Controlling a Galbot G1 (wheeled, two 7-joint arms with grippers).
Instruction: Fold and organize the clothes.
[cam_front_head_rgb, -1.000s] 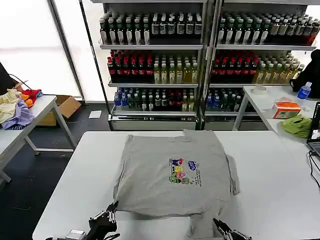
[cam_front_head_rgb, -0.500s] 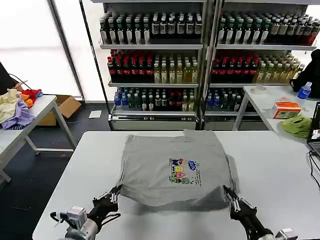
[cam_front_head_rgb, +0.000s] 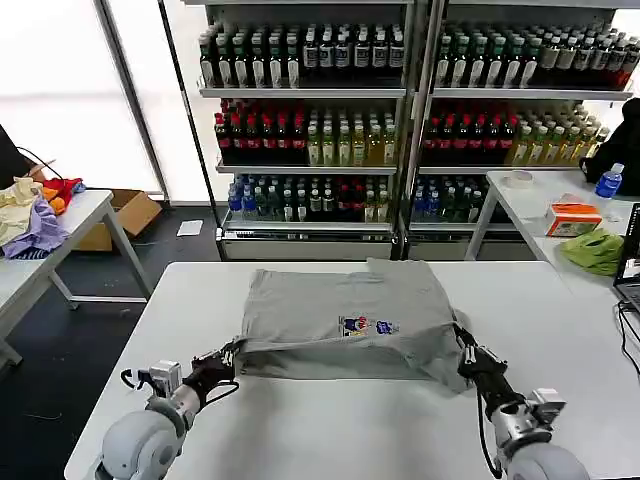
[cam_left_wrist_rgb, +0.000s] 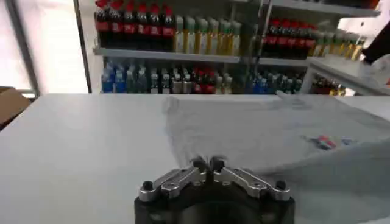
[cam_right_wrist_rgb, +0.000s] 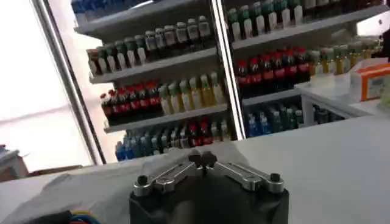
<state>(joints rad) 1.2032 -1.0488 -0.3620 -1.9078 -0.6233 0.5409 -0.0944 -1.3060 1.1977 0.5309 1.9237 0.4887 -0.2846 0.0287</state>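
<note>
You have carried the near side edge of the grey shirt (cam_front_head_rgb: 345, 315) forward since a second ago: before, it lay flat on the white tabletop (cam_front_head_rgb: 300, 430) with the whole chest print open to see, and both grippers were low at the near edge. Now the left gripper (cam_front_head_rgb: 228, 357) holds the left corner of that edge and the right gripper (cam_front_head_rgb: 463, 345) holds the right corner, both lifted and moved toward the far side. The jaws of each are closed on the cloth, as the two wrist views also show, with the tips pressed together on a grey fold. The lifted part already covers the lower half of the print (cam_front_head_rgb: 362, 326), so only its top strip is visible.

I judge that the near-to-far fold is about half done. You need to bring the near edge further to the far side and lay it down evenly, or the fold will be crooked. A sleeve end sticks out near the right gripper and may spoil the edge.

As for containers, a cardboard box (cam_front_head_rgb: 125, 218) stands on the floor at the left; I cannot tell what is inside. The shelves (cam_front_head_rgb: 305, 92) behind carry rows of bottles. A pile of coloured clothes (cam_front_head_rgb: 35, 210) lies loose on the side table, in no container.
</note>
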